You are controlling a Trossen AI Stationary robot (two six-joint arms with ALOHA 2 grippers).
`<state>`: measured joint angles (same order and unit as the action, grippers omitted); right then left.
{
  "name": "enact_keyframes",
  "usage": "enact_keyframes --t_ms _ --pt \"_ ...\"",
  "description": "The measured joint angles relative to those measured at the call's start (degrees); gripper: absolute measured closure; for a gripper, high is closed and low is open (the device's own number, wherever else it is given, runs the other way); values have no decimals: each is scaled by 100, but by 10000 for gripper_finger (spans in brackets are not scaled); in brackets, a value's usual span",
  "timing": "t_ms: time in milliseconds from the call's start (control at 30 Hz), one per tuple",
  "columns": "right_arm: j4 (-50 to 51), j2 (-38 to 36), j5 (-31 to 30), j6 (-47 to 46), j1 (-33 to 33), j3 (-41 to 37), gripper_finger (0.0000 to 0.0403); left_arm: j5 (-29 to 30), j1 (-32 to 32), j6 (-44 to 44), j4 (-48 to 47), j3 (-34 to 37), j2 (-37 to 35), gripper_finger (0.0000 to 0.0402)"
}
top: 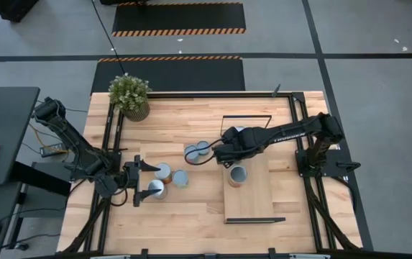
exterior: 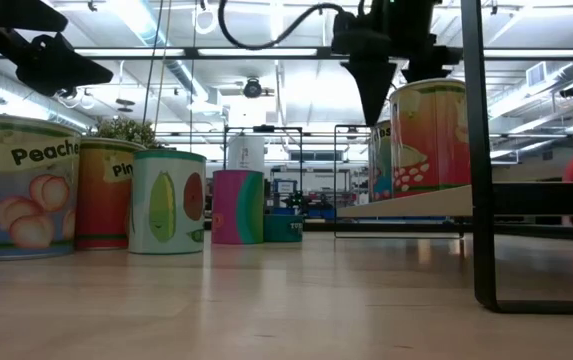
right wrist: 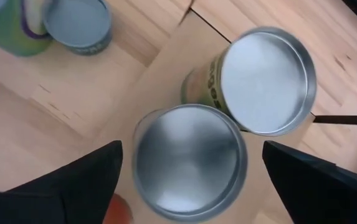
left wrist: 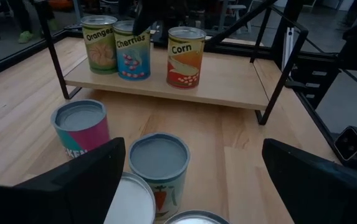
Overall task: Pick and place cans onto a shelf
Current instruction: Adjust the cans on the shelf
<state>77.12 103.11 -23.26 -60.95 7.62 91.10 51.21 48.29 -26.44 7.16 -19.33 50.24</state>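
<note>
**A:** How did the right pincer (right wrist: 192,152) stand?

**B:** It was wide. Its two dark fingers were far apart, one on each side of the silver top of a can (right wrist: 187,180). It hung over this can, and I could not see any touching.

**A:** And where was this can?

**B:** On the shelf (top: 257,198), upright. A second can (right wrist: 265,81) stood just beside it, also on the board. In the high view the right arm covered both of them. The Corn can (top: 238,175) stood on the same board, near them at about 6 o'clock.

**A:** Where did the shelf lie on the table (top: 191,208)?

**B:** On the 3 o'clock half, with the long side going from 12 to 6.

**A:** Were there cans outside the shelf?

**B:** Yes. Two cans (top: 197,150) stood together on the table, just at 9 o'clock of the right pincer.

**A:** And the left pincer (top: 147,180)?

**B:** It was also wide and it held nothing. It was raised at the 9 o'clock side of the table and pointed to 3 o'clock. Three cans (top: 180,178) stood in a close group just in front of its fingers.

**A:** Anything more?

**B:** A potted plant (top: 129,96) stood at the 11 o'clock corner, well apart from all cans.
</note>
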Motion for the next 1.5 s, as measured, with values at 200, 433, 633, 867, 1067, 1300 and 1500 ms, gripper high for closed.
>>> enact_keyframes --t_ms 200,433,633,867,1067,1300,1500 --pt "-10 0 24 3 -62 -145 4 -1 -1 -2 -9 0 0 17" --pt "228 0 35 24 -92 -149 3 -2 -2 -2 -12 0 0 17" --pt "649 0 -100 -2 -101 -149 4 -2 -1 -2 -12 0 0 17" --pt "1034 0 -138 66 -105 -152 4 -1 -2 -4 -13 0 0 17" --pt "1295 -2 -318 49 -105 -152 3 -1 -2 -4 -13 0 0 17" --pt "1298 -2 -384 450 -156 -135 5 -1 -2 -3 -11 0 0 17" --pt "1292 -15 -603 1334 207 0 5 -1 -2 -4 -13 0 0 17"
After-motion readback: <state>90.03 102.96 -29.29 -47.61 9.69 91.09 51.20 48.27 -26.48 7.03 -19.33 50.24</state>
